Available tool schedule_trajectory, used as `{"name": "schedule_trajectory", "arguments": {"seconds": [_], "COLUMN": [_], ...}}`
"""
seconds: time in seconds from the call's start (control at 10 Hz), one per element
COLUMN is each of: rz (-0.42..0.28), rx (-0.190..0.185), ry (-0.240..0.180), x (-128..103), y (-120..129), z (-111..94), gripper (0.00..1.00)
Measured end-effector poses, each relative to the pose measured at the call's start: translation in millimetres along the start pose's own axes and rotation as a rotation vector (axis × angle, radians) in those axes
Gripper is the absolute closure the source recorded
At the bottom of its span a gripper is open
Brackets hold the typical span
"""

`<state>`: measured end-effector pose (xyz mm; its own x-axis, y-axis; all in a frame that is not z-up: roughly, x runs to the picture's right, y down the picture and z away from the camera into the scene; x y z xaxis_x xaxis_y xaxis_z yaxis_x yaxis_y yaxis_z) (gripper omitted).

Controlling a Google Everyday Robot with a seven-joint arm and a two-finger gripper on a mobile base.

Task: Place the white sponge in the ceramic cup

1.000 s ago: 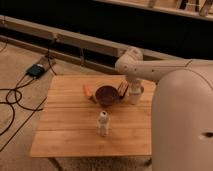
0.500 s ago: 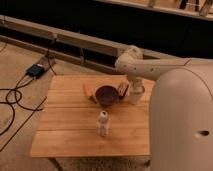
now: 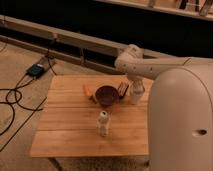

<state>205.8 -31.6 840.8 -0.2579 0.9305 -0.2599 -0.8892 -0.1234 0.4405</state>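
**First speaker:** What is in front of you?

**Second speaker:** A pale wooden tabletop [image 3: 65,130] fills the lower middle of the frame. The robot's large white body takes up the right side. Its white arm [image 3: 145,67] comes in from the upper right and bends down toward the far right part of the wood.

**First speaker:** And the pincer?

**Second speaker:** The pincer [image 3: 123,89] hangs low, just right of centre. It sits right of a dark purple bowl [image 3: 106,95], directly above the ceramic cup [image 3: 136,93]. Its jaws are closed, but I cannot tell whether anything is pinched between them.

**First speaker:** Describe the cup.

**Second speaker:** It is a short white cylinder standing upright. It is directly below the pincer, close beneath the arm's wrist.

**First speaker:** Where is the white sponge?

**Second speaker:** I cannot find it. No flat pale square shows on the bare wood. It could be hidden at the pincer's tips, behind the bowl or down inside the cup, and I cannot say which.

**First speaker:** Anything else there?

**Second speaker:** A small orange object [image 3: 87,90] lies just left of the bowl. A slim white bottle [image 3: 103,124] stands upright below centre, well apart from the cup.

**First speaker:** How far along is the job?

**Second speaker:** Late, I would judge, since the pincer is right above the cup. If it carries the sponge, it has yet to let go over the cup's mouth. I cannot confirm that the sponge is in the cup.
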Motion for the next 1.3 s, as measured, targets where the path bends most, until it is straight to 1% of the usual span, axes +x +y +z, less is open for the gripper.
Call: {"name": "schedule_trajectory", "arguments": {"seconds": [0.4,0.6,0.7,0.8,0.9,1.0,1.3], "rz": [-0.033,-0.046,-0.050,-0.053,-0.057,-0.057,-0.049], "rx": [0.022,0.024,0.023,0.025,0.026,0.027,0.030], "ry": [-0.016,-0.017,-0.017,-0.015,-0.013,-0.012,-0.006], "x": [-11.4,-11.9,-11.5,-9.9,-7.8,-6.1,3.6], "y": [0.5,2.6,4.3,4.4,4.4,4.3,1.6], "z": [3.9,6.5,7.2,8.6,8.9,8.8,8.5], "gripper": [1.00,1.00,0.98,0.90,0.78,0.70,0.40]}}
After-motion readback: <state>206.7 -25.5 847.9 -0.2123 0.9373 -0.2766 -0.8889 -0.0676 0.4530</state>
